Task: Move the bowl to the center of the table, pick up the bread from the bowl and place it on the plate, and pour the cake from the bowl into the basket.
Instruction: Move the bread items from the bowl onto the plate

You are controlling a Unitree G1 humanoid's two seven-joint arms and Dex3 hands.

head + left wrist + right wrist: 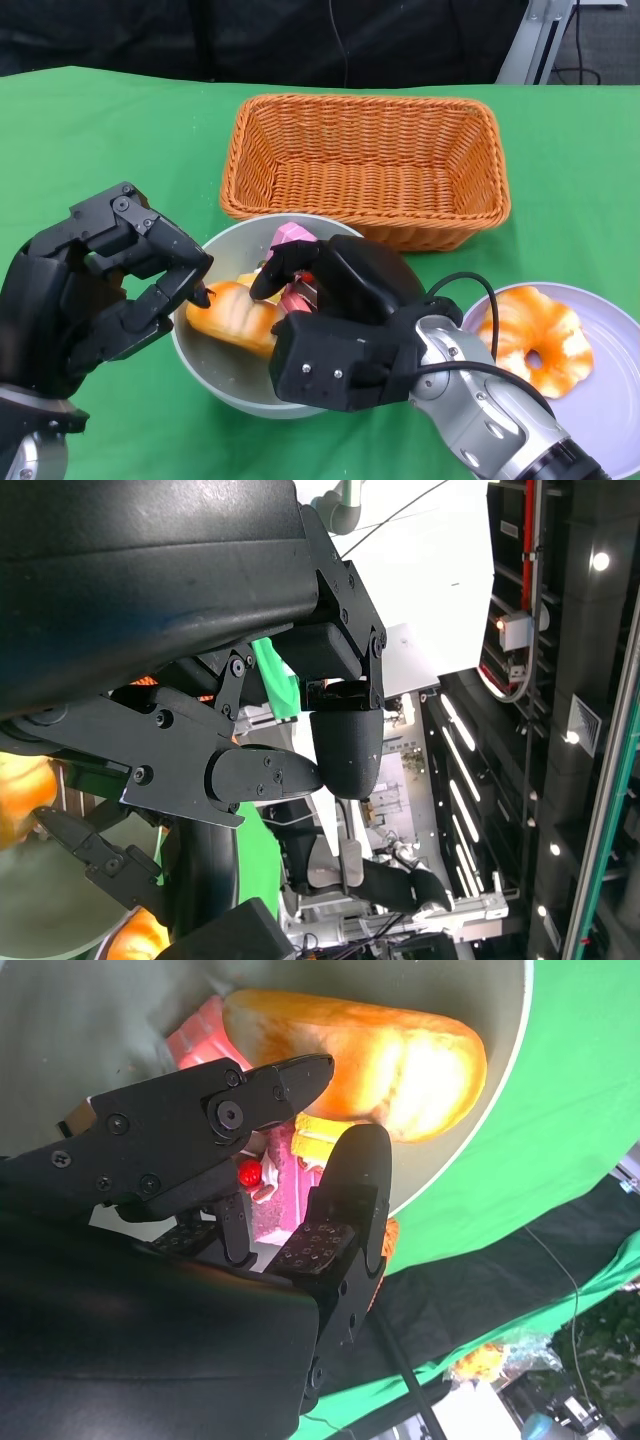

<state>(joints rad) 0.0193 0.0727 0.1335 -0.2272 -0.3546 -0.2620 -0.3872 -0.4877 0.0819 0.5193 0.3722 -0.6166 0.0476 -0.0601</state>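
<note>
A grey bowl [232, 398] stands in the near middle of the green table. In it lie an orange bread [232, 315] and a pink cake [292, 238], the cake half hidden. My right hand [335, 305] reaches into the bowl from the near side. In the right wrist view its fingers [290, 1080] are partly closed just over the cake [278, 1205] and beside the bread [400, 1050], holding nothing. My left hand [110, 290] curls over the bowl's left rim, its fingertips well above the bread.
An empty orange wicker basket [370, 165] stands just behind the bowl. A lilac plate [612, 410] at the near right carries an orange ring-shaped pastry [535, 340]. A black cable loops from my right forearm towards the plate.
</note>
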